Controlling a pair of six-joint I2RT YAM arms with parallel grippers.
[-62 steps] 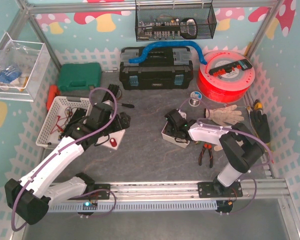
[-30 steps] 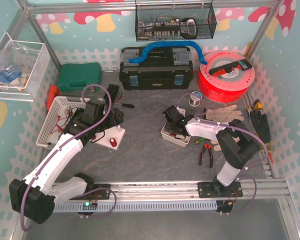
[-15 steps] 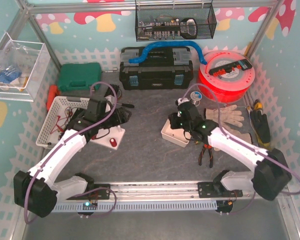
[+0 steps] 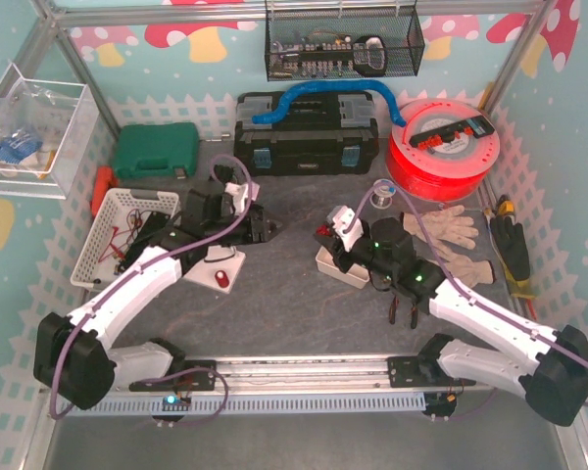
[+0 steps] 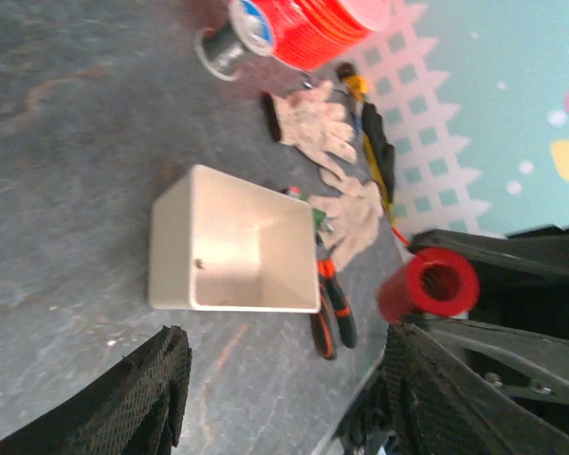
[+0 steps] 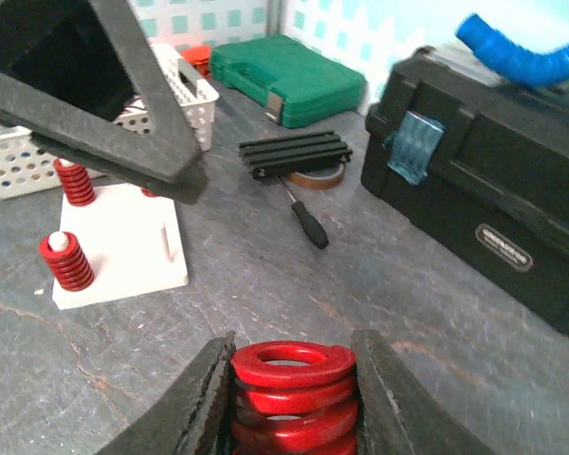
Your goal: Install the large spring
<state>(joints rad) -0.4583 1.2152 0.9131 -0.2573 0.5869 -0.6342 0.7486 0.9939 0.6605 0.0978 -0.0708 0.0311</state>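
**Large spring clamped in the right gripper, off the plate**

Top external view: the left gripper (image 4: 262, 229) and the right gripper (image 4: 323, 238) face each other over the middle of the table, near but apart. The white base plate (image 4: 227, 269) lies under the left arm and a white box (image 4: 345, 269) under the right. The spring is a small red shape in the right gripper's fingers here.

Left wrist view: the left fingers (image 5: 156, 389) stand wide apart with nothing between them. The large spring (image 5: 429, 282) shows end-on beyond the right-hand finger, gripped in the other arm's black jaws, just beside the pliers (image 5: 327, 308).

Right wrist view: the large spring sits upright between the right fingers (image 6: 194, 403), pressed on both sides. The base plate lies well beyond it, carrying smaller springs (image 6: 68, 261) on pegs.
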